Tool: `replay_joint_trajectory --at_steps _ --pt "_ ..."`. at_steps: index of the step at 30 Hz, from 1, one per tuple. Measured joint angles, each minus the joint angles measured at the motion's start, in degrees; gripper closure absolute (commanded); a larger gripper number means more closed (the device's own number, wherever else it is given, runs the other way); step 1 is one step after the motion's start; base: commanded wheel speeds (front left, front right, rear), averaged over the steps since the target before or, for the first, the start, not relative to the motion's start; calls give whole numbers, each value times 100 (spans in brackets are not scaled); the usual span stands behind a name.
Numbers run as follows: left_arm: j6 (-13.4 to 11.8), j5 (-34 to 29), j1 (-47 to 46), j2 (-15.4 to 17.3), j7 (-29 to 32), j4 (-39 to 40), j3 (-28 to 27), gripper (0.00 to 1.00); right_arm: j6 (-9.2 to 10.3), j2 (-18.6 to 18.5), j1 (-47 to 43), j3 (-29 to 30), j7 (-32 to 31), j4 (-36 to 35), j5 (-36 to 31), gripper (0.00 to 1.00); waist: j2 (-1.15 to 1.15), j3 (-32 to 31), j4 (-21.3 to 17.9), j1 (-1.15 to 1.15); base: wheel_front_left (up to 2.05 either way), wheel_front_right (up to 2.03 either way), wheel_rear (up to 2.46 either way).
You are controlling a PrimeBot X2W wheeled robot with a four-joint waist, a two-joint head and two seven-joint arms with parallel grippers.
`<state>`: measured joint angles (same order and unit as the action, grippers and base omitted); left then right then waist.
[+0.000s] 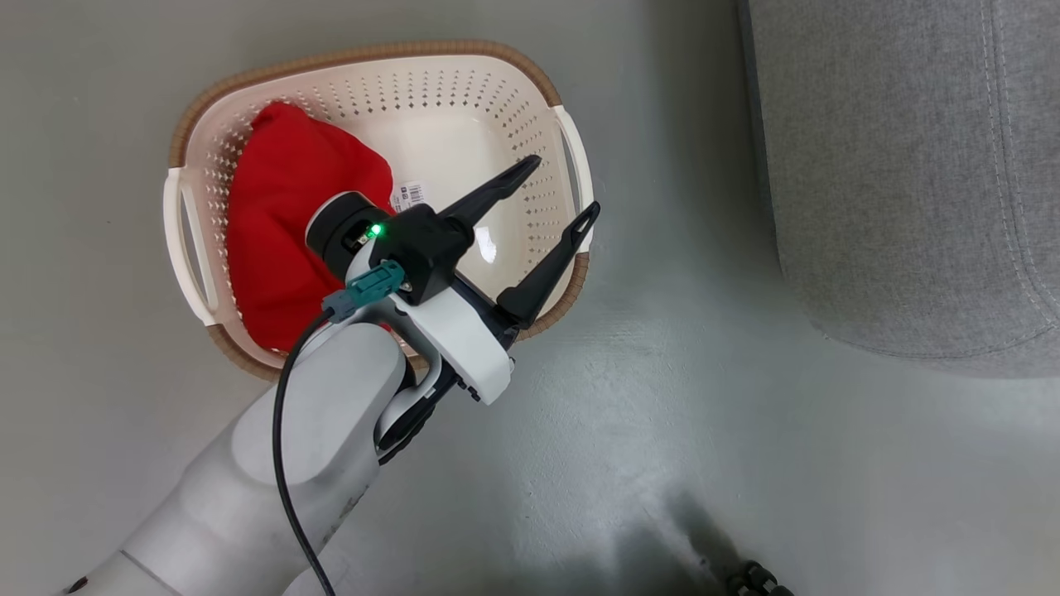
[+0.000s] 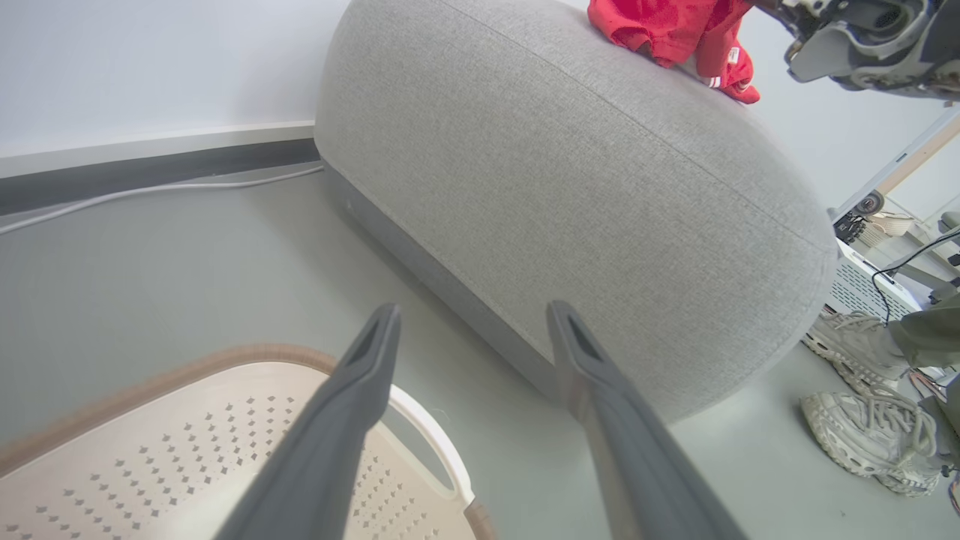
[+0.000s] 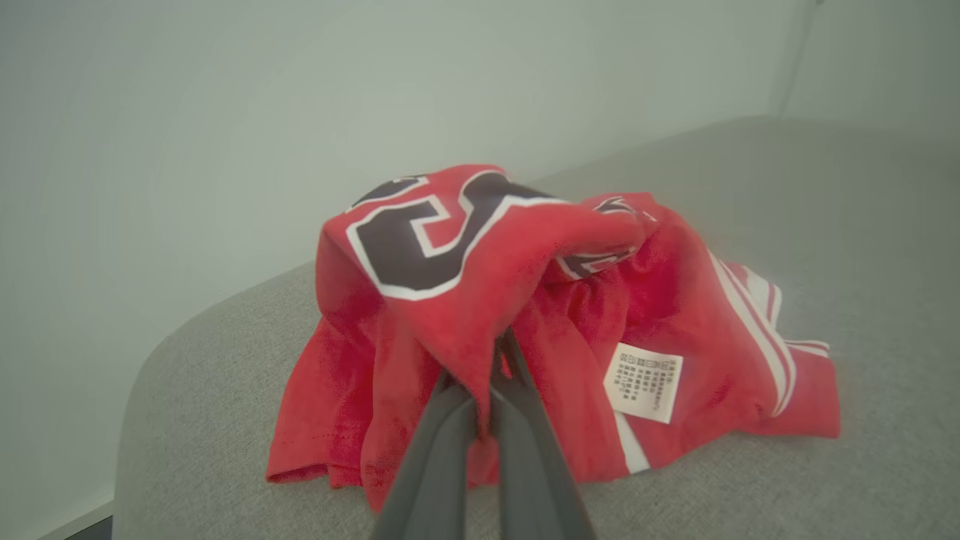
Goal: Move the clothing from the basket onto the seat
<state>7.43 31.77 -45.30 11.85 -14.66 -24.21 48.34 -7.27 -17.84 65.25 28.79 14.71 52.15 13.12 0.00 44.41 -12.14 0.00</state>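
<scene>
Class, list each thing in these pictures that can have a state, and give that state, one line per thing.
left gripper: open, over the basket, holding nothing.
right gripper: shut on the jersey.
jersey: crumpled on the seat, one fold pinched.
plain red garment: lying in the basket.
basket: upright, one garment inside.
seat: bearing the jersey.

**A pale, plain room around us**

We see a smooth grey-green floor (image 1: 662, 497) with a soft sheen of light on it. A pale bare wall (image 2: 150, 60) meets it at a dark skirting strip (image 2: 187, 163) under a white ledge, and a white cable (image 2: 225, 183) runs along its foot. The grey upholstered seat (image 2: 600, 187) stands near that wall. Beside it, a person's pale trainers (image 2: 870, 435) rest on the floor.
</scene>
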Motion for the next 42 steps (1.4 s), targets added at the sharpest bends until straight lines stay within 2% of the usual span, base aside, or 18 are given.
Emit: replay_joint_trajectory --at_steps 3,4,5,6,7,20,42 --pt "0 -1 12 -13 0 14 -101 0 1 76 -347 -199 0 -187 342 100 0 -98 26 0 0 0 0" --pt "0 -2 20 -13 0 19 -124 0 1 93 -454 -244 -1 -255 439 84 0 -136 34 0 0 0 0" --pt "0 -11 28 -18 0 29 -146 0 1 107 -551 -274 0 -326 524 52 0 -173 43 0 0 0 0" --pt "0 -20 35 -27 0 40 -170 0 1 104 -646 -310 0 -378 582 9 0 -212 53 0 0 0 0" --pt "0 -52 59 -54 0 67 -234 0 1 114 -851 -358 0 -498 708 0 0 -303 73 0 0 0 0" --pt "0 -153 637 -214 0 131 -926 0 1 271 -1878 -843 0 -933 1117 0 0 -1081 240 0 0 0 0" --pt "0 -878 2046 -644 0 112 -3032 0 1 410 -2977 -2180 -3 -1857 1177 0 0 -2730 840 0 0 0 0"
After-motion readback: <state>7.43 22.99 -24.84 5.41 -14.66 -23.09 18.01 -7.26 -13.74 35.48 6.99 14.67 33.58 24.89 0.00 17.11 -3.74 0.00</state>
